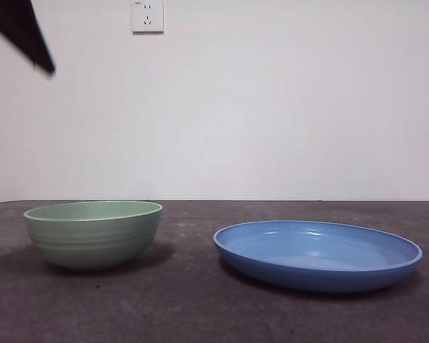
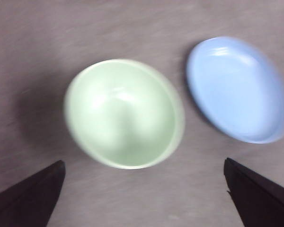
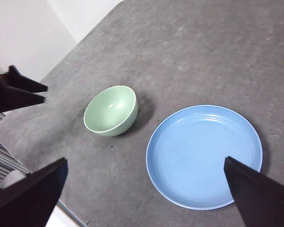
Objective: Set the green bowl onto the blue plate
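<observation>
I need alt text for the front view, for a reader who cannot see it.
A green bowl and a blue plate sit apart on a dark grey table, the bowl to the plate's left, before a white wall. A black arm tip shows top left.

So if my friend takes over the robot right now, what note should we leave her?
Left gripper: open, empty, above the green bowl.
Right gripper: open, empty, high over the table, above the blue plate.
The bowl stands upright on the grey table, beside the plate, not touching it. The plate is empty.
Done: nothing grasped.
Left: grip the bowl, lift it, set it on the plate.
</observation>
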